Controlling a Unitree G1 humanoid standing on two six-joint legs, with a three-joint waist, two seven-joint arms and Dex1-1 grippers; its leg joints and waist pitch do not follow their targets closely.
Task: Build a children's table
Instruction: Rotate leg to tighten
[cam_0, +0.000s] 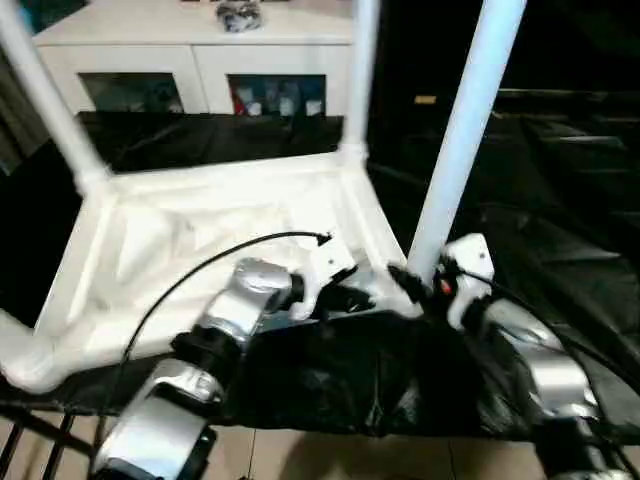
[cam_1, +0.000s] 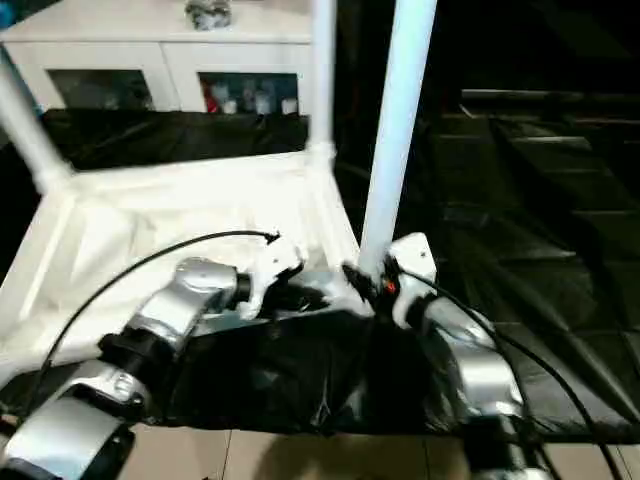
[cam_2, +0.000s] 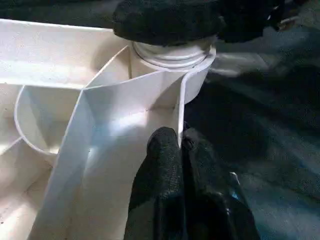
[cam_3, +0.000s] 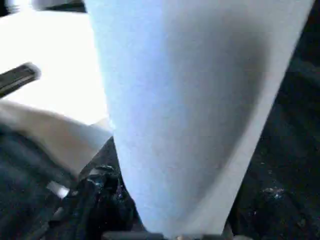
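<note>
Tabletop (cam_0: 200, 240) inverted on draped bench (cam_0: 560, 200); legs (cam_0: 465, 130) upright in corners; cabinet (cam_0: 190, 50) behind.

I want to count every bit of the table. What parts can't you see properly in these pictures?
- Tops of the legs: cut off by the upper edge in both eye views.
- Near right corner socket: hidden by the right gripper in the eye views; in the left wrist view a dark shape covers its top.
- Things behind the cabinet glass: too blurred to name.
</note>
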